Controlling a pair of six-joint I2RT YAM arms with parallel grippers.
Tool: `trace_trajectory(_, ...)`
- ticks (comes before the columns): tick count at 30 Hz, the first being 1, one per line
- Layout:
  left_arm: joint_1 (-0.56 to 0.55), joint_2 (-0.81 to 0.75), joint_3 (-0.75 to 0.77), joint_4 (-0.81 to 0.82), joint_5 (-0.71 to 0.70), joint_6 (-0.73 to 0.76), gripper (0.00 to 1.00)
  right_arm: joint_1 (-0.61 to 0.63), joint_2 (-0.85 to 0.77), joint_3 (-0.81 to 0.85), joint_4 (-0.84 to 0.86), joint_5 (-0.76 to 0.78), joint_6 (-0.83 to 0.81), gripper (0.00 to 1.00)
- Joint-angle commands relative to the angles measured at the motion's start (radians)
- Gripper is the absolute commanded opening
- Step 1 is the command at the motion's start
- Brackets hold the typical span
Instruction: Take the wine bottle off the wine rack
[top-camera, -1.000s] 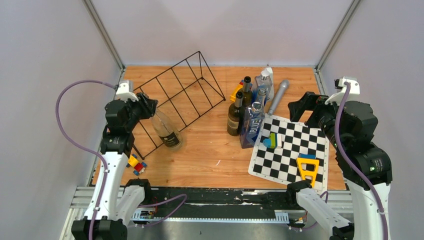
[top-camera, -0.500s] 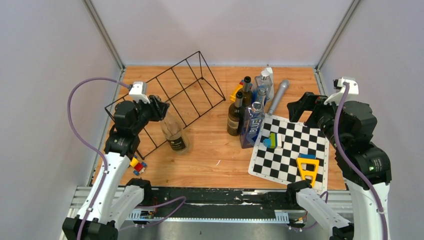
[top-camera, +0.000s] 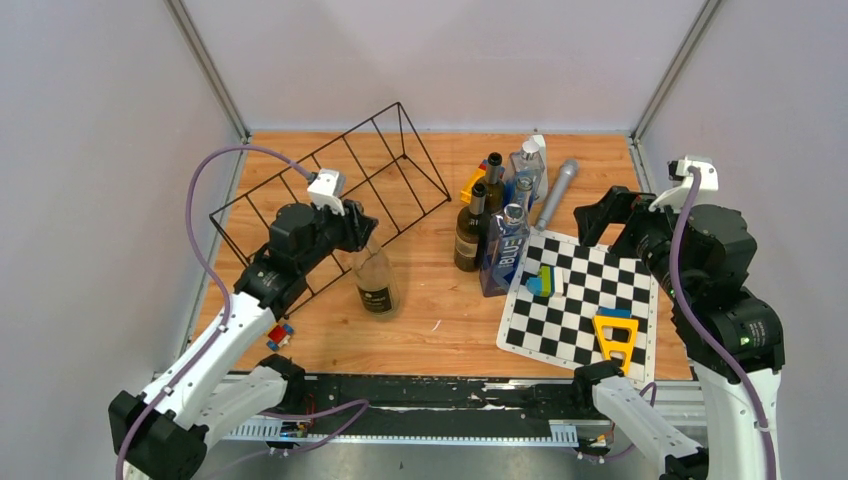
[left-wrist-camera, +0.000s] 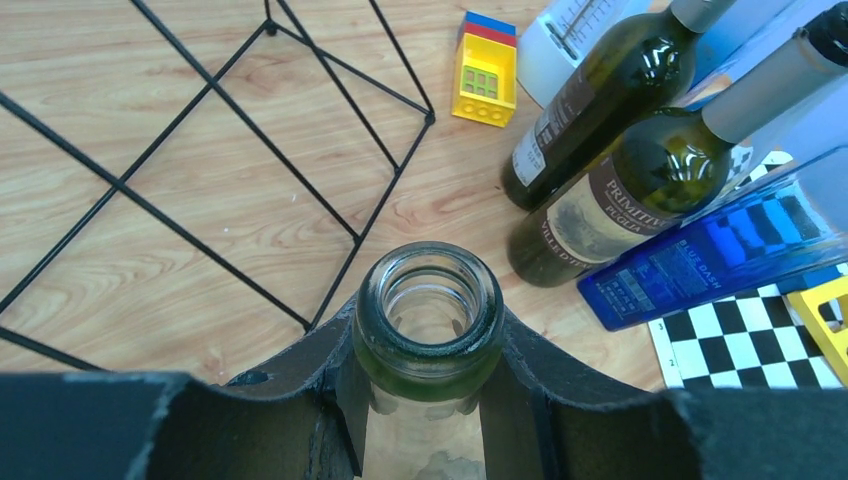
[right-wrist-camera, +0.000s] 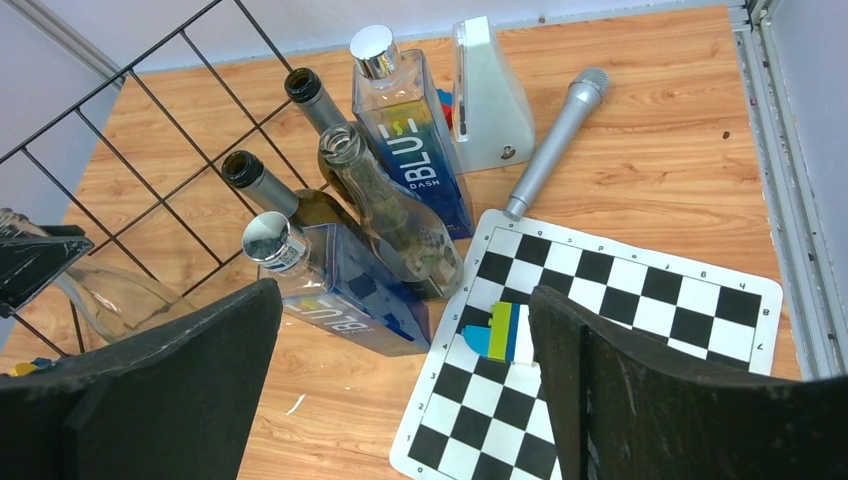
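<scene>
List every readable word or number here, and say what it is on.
"BLUE", "DASH": rear blue bottle.
"BLUE": front blue bottle.
"PRIMITI…" (cut off), "PUGLIA": label of the nearer dark bottle.
Too small to read: the label on the wine bottle.
Small letters and numbers, such as "2" and "3": edge of the chessboard mat.

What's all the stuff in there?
rack: one, black wire, back left.
clear bottle: one, see-through, gripped near the rack.
dark bottles: two, dark green, middle.
blue bottles: two, blue, middle.
second clear bottle: one, see-through, among those.
checkered mat: one, black-and-white, right.
microphone: one, silver, behind mat.
white wedge: one, white, back.
toy blocks: four, colourful, two on mat, one by bottles, one front left.
left end effector: one, black, shut on clear bottle's neck.
right end effector: one, black, open, right side.
</scene>
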Motion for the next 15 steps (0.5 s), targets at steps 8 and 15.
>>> trace_trajectory(8,-0.207,0.063,0.098,0.305,-0.113,0.047,0.00,-0.005,-0.020,-0.012,0.074,-0.181,-0.023,0.95)
trace_trajectory(15,-0.346,0.140,0.109,0.378,-0.188,0.103,0.00,-0.005,-0.035,-0.024,0.091,-0.259,-0.046,0.95)
